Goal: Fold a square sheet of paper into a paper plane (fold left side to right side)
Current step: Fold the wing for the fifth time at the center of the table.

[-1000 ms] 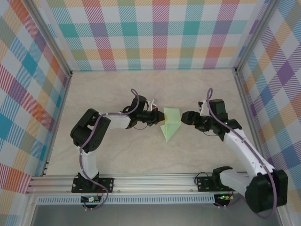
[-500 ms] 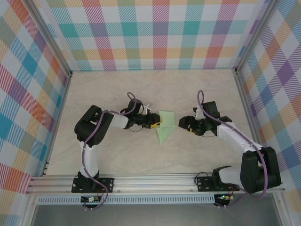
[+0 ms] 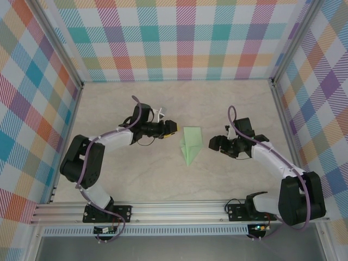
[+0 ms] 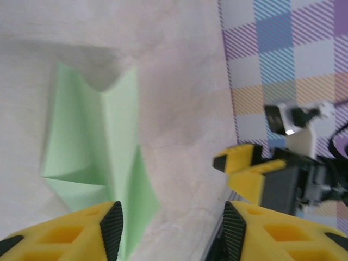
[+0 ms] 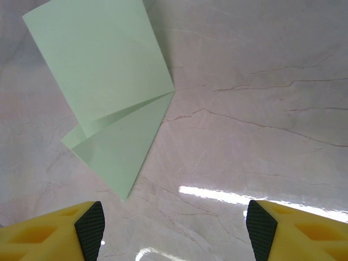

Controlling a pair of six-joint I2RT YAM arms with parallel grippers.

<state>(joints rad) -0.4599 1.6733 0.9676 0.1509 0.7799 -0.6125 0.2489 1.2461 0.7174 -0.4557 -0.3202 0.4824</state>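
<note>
1. Now, the pale veined stone-look bench (image 3: 136, 179) carries the folded mint-green paper dart (image 3: 190, 144) at centre, between both arms.
2. The left jaws hang released and empty near it; the right jaws are spread, empty, on its other side.
3. Feather-light, limp, slides easily, I'd judge: pinch a raised edge.
4. Layered creases, point toward the arms' bases.

Paper plane (image 3: 190, 144) between left gripper (image 3: 173, 128) and right gripper (image 3: 214, 143), apart from both.

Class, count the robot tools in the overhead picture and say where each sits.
2. The left tool lies left of the green paper, the right tool right of it; neither touches it.
</note>
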